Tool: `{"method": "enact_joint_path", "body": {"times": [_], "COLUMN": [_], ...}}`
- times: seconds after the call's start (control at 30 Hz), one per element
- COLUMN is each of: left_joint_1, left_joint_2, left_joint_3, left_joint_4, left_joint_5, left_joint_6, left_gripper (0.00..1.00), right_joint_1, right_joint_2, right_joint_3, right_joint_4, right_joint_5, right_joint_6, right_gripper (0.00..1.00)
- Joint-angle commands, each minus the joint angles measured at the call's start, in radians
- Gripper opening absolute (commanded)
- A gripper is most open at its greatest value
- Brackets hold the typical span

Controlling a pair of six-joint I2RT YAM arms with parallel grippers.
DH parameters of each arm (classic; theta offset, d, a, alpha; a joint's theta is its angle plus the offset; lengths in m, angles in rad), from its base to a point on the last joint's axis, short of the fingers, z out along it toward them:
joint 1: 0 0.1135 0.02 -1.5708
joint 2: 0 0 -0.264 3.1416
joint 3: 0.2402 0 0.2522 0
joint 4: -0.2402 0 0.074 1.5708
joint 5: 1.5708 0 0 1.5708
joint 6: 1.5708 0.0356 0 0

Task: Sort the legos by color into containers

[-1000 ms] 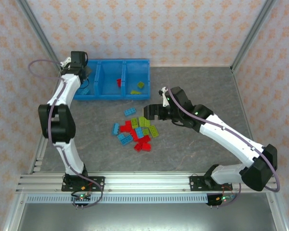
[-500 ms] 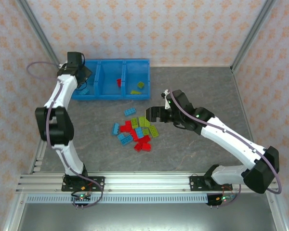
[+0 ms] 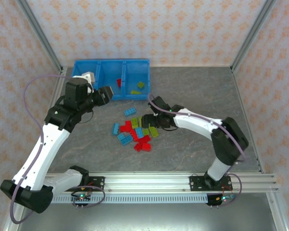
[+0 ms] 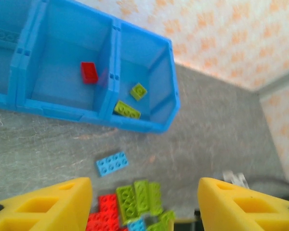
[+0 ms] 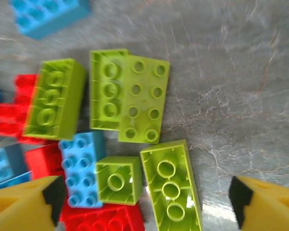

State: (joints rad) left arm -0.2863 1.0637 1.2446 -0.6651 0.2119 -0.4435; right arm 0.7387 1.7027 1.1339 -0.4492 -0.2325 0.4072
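Legos [image 3: 137,132]: judged light, rigid, slick bricks, heaped mid-frame on the worktop [image 3: 197,91] below the containers [image 3: 123,70]; take across flat long sides; right fingers [image 5: 24,202] wide, empty, straddling green ones; left fingers [image 4: 53,202] apart, seemingly empty.

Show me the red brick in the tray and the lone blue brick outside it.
red brick [image 4: 89,72], left wrist view, centre of its upper face.
lone blue brick [image 4: 111,163], left wrist view, middle of its studded top.

Grey marbled table [image 3: 192,91], patterned walls [image 3: 159,29]
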Motion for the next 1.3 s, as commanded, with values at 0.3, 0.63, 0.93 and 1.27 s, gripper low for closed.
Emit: {"method": "enact_joint_path", "body": {"times": [0.3, 0.63, 0.93, 1.27], "left_joint_1": [0.002, 0.003, 0.003, 0.013], "left_joint_2": [0.031, 0.031, 0.038, 0.048], "left_joint_3": [-0.08, -0.099, -0.1, -0.116], "left_joint_4": [-0.145, -0.152, -0.166, -0.17], "left_joint_5": [0.06, 0.004, -0.015, -0.048], "left_joint_6": [0.281, 0.284, 0.29, 0.297], "left_gripper": [0.66, 0.68, 0.68, 0.69], "right_joint_1": [-0.012, -0.013, -0.009, -0.035], "right_joint_2": [0.207, 0.16, -0.075, 0.247], "right_joint_3": [0.106, 0.033, -0.03, 0.456], "right_joint_4": [0.084, 0.142, 0.24, 0.182], "right_joint_5": [0.052, 0.053, 0.215, 0.392], "right_joint_6": [0.095, 0.123, 0.019, -0.245], "right_gripper": [0.62, 0.38, 0.31, 0.31]}}
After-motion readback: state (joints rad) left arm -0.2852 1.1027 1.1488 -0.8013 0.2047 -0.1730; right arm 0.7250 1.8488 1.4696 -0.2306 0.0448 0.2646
